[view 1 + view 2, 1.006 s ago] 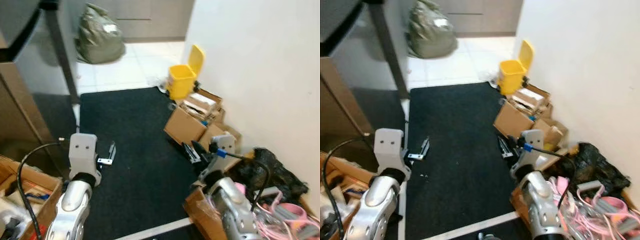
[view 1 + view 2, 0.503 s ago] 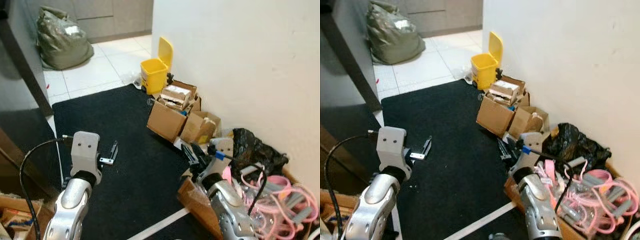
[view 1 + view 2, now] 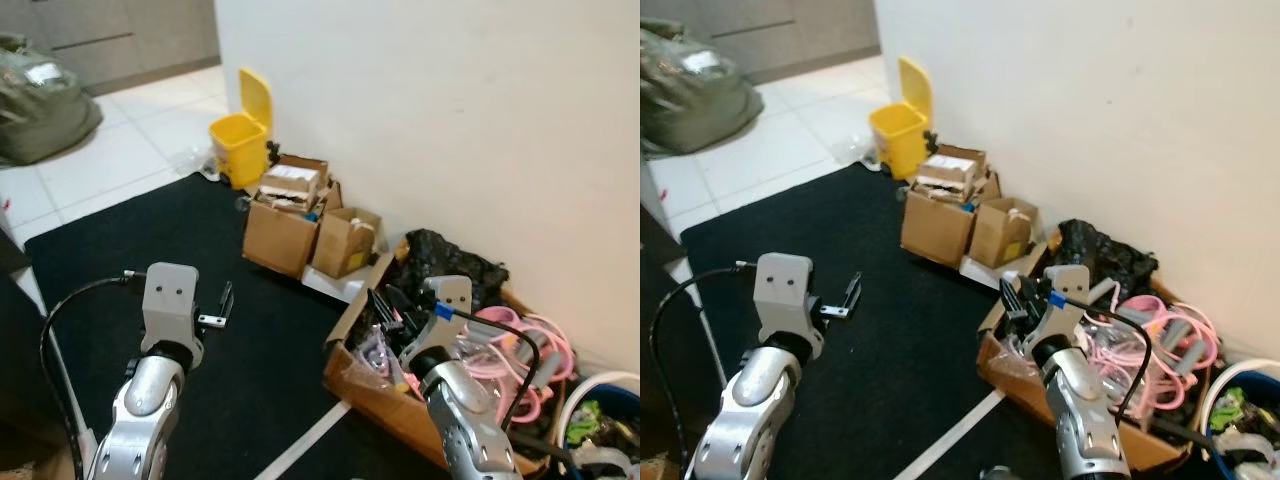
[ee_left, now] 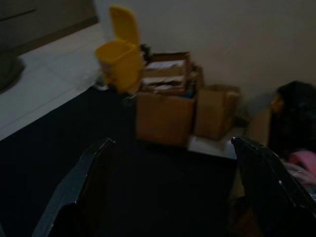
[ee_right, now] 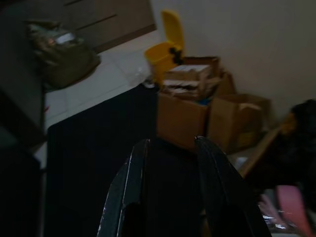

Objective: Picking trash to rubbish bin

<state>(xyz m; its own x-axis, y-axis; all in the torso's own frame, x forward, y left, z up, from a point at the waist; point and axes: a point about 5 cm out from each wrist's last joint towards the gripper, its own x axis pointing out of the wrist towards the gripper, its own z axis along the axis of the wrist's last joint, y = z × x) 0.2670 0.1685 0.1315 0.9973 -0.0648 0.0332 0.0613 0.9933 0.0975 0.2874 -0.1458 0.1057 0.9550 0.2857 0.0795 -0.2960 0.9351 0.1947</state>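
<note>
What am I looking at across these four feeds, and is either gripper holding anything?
The two bright pictures come from the head camera of a walking humanoid, looking down past its silver arms. The left gripper hangs above a black mat, the right gripper above a box of pink cables. The two dark pictures come from wrist cameras, each looking along that gripper's black fingers. The left fingers are wide apart; the right ones are closer but still gapped. Neither holds anything. Ahead, against the wall, stand a yellow bin with its lid up, then cardboard boxes, then the box of pink cables.
</note>
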